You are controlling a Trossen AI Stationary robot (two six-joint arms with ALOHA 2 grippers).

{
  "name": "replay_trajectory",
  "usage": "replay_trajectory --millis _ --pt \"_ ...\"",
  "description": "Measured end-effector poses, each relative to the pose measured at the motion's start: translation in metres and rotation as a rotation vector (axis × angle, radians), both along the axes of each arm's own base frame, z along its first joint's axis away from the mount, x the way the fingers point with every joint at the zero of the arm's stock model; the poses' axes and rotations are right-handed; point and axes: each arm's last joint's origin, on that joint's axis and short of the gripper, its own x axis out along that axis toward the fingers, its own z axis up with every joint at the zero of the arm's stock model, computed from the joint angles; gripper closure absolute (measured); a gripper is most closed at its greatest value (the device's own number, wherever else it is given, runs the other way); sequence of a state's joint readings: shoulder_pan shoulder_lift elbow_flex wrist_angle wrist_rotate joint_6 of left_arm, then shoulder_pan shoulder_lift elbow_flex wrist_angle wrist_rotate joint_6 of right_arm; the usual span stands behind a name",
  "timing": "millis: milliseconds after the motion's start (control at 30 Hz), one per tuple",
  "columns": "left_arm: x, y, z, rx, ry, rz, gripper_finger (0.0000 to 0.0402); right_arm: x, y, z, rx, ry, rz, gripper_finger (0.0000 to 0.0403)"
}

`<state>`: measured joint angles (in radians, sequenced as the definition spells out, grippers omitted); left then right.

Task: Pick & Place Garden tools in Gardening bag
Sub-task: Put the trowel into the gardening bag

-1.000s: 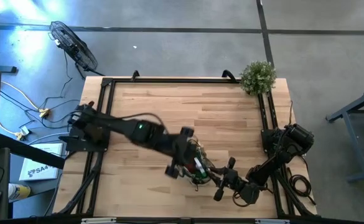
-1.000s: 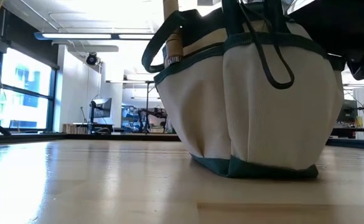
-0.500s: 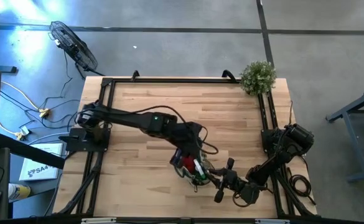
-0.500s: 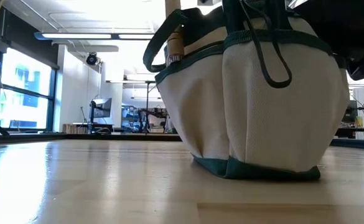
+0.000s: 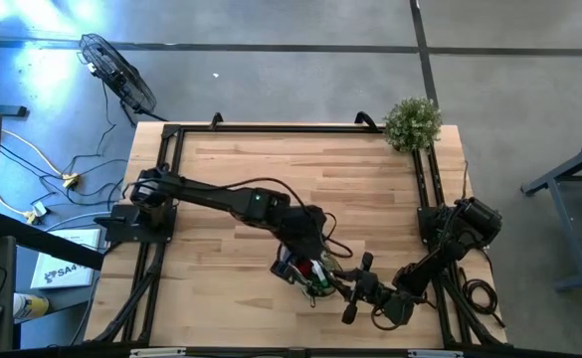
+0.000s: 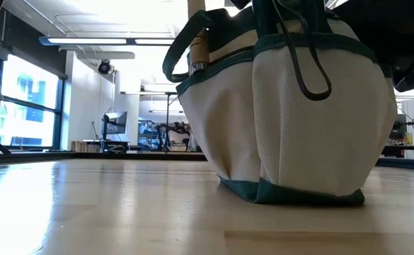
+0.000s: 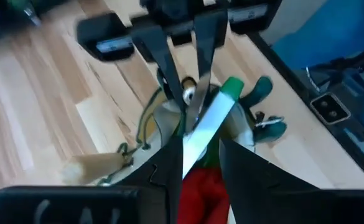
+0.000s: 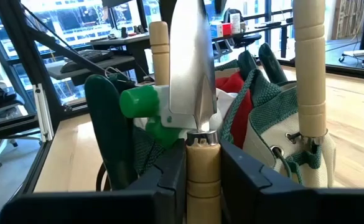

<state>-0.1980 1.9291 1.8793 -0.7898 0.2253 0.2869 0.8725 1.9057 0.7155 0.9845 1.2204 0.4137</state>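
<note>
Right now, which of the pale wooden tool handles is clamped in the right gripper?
The pale wooden handle with the metal trowel blade above it, centred between the right gripper fingers. The two other wooden handles stand apart at the fabric gardening bag, ungripped.

This is a robotics lab or workshop in an open, office-like hall. The wooden table [image 5: 271,169] carries a black metal frame [image 5: 176,139] and stands on a bare grey concrete floor [image 5: 300,70]. A floor fan [image 5: 119,72], loose cables [image 5: 32,159] and a cardboard box [image 5: 57,268] lie beside it. Across the table, long ceiling strip lights [image 6: 100,41], tall windows [image 6: 33,106] and distant workbenches [image 6: 161,131] show; desks and an office chair [image 8: 1,127] stand in front of the glass.
</note>
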Motion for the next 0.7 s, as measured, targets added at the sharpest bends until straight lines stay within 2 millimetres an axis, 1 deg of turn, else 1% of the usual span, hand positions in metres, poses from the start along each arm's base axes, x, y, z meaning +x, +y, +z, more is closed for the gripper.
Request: replay_trajectory --millis 100,167,267,333,433,533,700 --pt "0.001 -0.001 -0.003 -0.007 0.006 -0.003 0.0302 0.0 0.0 0.0 0.0 0.0 0.0 0.0339" --pt "0.006 -0.002 -0.003 -0.021 -0.024 -0.01 0.0302 0.0 0.0 0.0 0.0 0.0 0.0 0.0332" --pt "0.008 -0.002 -0.007 -0.032 -0.011 -0.017 0.0302 0.0 0.0 0.0 0.002 0.0 -0.001 0.0323" --pt "0.011 -0.003 -0.008 -0.043 -0.031 -0.024 0.0302 0.001 -0.001 0.0 0.003 0.0 0.0 0.0325" --pt "0.012 -0.003 -0.011 -0.04 -0.018 -0.022 0.0302 0.001 0.0 0.0 0.001 0.001 0.004 0.0334" --pt "0.013 -0.004 -0.009 -0.057 -0.036 -0.034 0.0302 0.001 0.0 0.0 0.002 0.003 0.013 0.0337" --pt "0.017 -0.006 -0.005 -0.117 -0.082 -0.052 0.0302 0.001 0.0 0.0 0.003 0.003 0.016 0.032"
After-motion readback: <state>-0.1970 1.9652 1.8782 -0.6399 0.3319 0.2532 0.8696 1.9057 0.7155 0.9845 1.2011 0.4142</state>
